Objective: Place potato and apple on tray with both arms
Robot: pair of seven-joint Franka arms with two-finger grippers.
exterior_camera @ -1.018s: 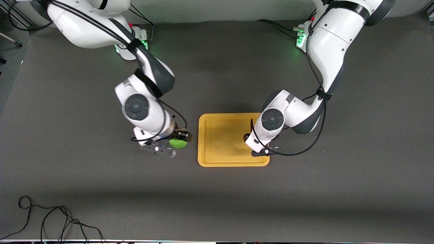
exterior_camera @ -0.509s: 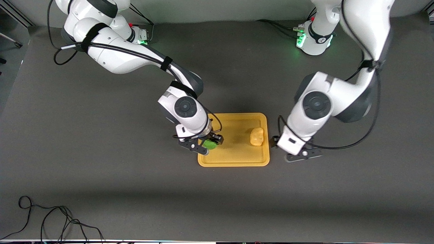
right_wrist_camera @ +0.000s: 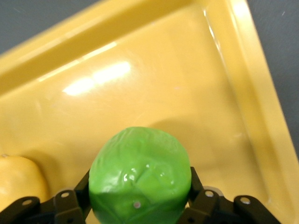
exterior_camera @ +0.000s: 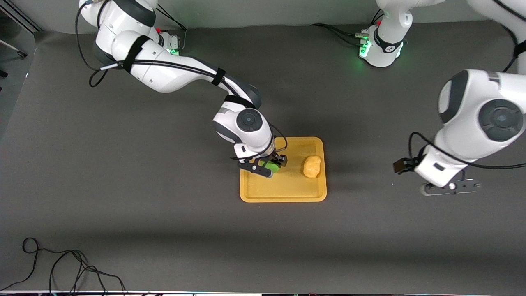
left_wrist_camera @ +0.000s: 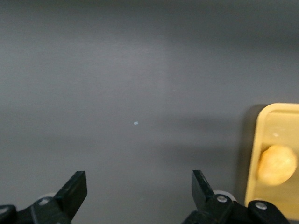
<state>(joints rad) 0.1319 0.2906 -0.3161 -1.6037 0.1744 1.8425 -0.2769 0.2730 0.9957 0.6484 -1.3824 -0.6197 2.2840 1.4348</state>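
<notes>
The mustard-yellow tray (exterior_camera: 287,188) lies mid-table. The yellow-tan potato (exterior_camera: 312,166) lies in it, near the rim toward the left arm's end. My right gripper (exterior_camera: 272,165) is shut on the green apple (exterior_camera: 270,166) and holds it low over the tray's other half. In the right wrist view the apple (right_wrist_camera: 140,170) sits between the fingers over the tray floor (right_wrist_camera: 154,93), with the potato (right_wrist_camera: 16,179) at the edge. My left gripper (exterior_camera: 404,166) is open and empty over bare table, off the tray. The left wrist view shows its gripper (left_wrist_camera: 138,186) wide open, with the tray (left_wrist_camera: 275,121) and potato (left_wrist_camera: 277,163) to one side.
The dark grey table mat (exterior_camera: 164,230) surrounds the tray. A loose black cable (exterior_camera: 61,263) lies at the front corner toward the right arm's end. The green-lit arm bases (exterior_camera: 380,45) stand along the edge farthest from the front camera.
My right gripper has carried the apple from beside the tray to over it. My left gripper has let go of the potato on the tray and moved off toward its own end.
</notes>
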